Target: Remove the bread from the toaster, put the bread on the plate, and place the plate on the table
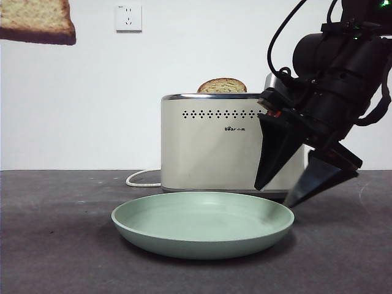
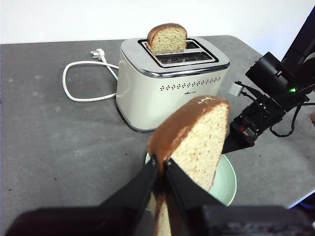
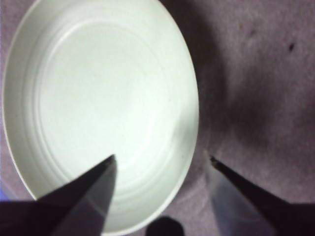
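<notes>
My left gripper (image 2: 160, 164) is shut on the bread (image 2: 197, 142), a wide tan slice with a dark crust, held high above the plate. In the front view only the bread (image 1: 37, 21) shows, at the top left corner. The cream toaster (image 1: 214, 141) stands behind the mint-green plate (image 1: 202, 223) on the table (image 1: 55, 245). My right gripper (image 1: 272, 196) is open at the plate's right rim. In the right wrist view (image 3: 162, 160) one jaw is over the plate's (image 3: 98, 108) inside and the other over the table outside the rim.
A narrower domed slice (image 1: 222, 86) stands in the toaster's (image 2: 167, 88) slot; it also shows in the left wrist view (image 2: 167, 38). The white cord (image 2: 83, 81) loops on the table beside the toaster. A wall socket (image 1: 128, 18) is on the white wall behind.
</notes>
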Motion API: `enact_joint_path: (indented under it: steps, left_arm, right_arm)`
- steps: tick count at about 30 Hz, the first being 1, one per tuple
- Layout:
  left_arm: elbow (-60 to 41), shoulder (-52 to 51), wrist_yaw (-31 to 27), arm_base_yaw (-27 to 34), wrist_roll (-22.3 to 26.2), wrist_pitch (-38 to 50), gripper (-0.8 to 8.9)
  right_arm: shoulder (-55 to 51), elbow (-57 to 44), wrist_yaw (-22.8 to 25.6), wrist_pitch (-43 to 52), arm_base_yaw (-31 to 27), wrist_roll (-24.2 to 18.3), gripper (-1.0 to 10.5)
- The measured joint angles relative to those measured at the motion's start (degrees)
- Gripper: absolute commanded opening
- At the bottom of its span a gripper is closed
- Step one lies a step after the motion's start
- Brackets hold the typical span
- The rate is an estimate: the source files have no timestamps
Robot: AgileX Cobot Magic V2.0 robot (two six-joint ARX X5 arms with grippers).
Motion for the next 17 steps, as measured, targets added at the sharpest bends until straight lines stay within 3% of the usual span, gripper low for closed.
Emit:
enact_joint_path:
  steps: [7, 12, 17]
  left_arm:
    - [0.0, 0.0, 0.0, 0.0, 0.0, 0.0, -0.06]
    - [0.0, 0.0, 0.0, 0.0, 0.0, 0.0, -0.06]
    - [0.0, 0.0, 1.7, 0.0, -0.5, 0.0, -0.06]
  right_arm:
    - [2.8, 0.0, 0.0, 0.5, 0.0, 0.0, 2.3]
    - [3.4, 0.0, 0.0, 1.1, 0.0, 0.0, -0.2]
    - [3.4, 0.0, 0.4, 1.6, 0.0, 0.4, -0.1]
